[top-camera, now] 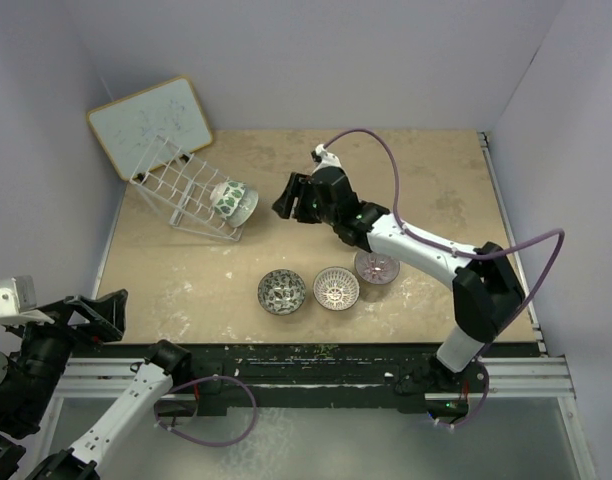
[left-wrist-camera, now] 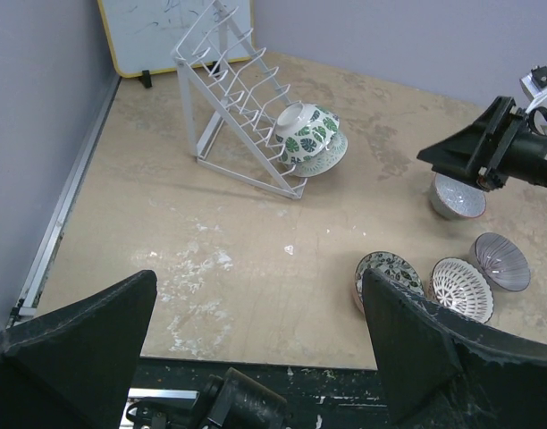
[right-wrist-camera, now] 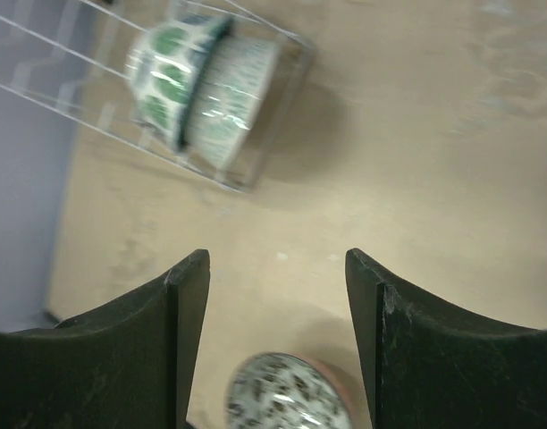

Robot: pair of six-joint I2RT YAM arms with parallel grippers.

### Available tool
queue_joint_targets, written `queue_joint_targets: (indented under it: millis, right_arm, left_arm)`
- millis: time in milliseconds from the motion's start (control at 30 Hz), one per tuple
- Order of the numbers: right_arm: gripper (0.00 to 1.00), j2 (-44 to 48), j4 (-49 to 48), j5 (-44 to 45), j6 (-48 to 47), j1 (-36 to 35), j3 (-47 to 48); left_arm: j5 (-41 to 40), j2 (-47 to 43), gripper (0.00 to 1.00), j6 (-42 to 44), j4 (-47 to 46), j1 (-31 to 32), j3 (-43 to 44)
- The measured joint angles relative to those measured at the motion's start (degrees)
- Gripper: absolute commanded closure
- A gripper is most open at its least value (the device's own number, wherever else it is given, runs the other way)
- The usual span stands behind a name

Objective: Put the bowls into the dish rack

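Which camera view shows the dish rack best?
The left wrist view: the whole dish rack is sharp there, seen from the side, with two bowls nested at its low end. The top external view shows it whole but smaller, from above. The right wrist view shows only a blurred corner with the bowls.

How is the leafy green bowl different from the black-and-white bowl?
The leafy green bowl leans on its side in the dish rack; the black-and-white bowl sits open side up on the table. One shows green leaves, the other a dark pattern. Both are small and round.
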State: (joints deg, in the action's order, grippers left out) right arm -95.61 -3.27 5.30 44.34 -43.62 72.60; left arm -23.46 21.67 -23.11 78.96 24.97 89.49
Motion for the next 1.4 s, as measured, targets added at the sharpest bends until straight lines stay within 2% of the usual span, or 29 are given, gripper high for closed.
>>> queue_joint_targets:
  millis: [167,367,500,733,1100,1233,1400]
  right_arm:
    - [0.37,0.1,13.3,8.4,-9.6,0.0,1.0]
    - [0.47,-8.0,24.2,19.5,-17.4,0.0,10.2]
    - [0.53,-14.4,27.3,24.6,-20.0,0.4,15.5]
    - [0.62,-17.7,29.6,26.7,-21.9,3.2,15.3]
    - [0.61,-19.6,28.0,26.2,-23.3,5.4,14.6]
    - [0.58,-20.6,27.7,24.9,-23.6,5.4,14.0]
    - [0.49,-20.7,26.8,24.0,-23.6,5.4,13.7]
  left_arm:
    - [-0.2,0.0,0.01,-0.1,-0.4,0.3,-1.3]
    - [-0.2,0.0,0.01,-0.1,-0.5,0.3,-2.1]
    - [-0.6,0.0,0.01,-0.1,-0.4,0.3,-2.1]
    - [-1.5,0.0,0.01,-0.3,-0.1,0.7,-2.1]
    - [-2.4,0.0,0.01,-0.5,-0.1,1.2,-4.5]
    - [-2.6,0.0,0.01,-0.5,-0.1,1.5,-4.6]
    - [-2.8,0.0,0.01,-0.5,-0.5,1.9,-5.3]
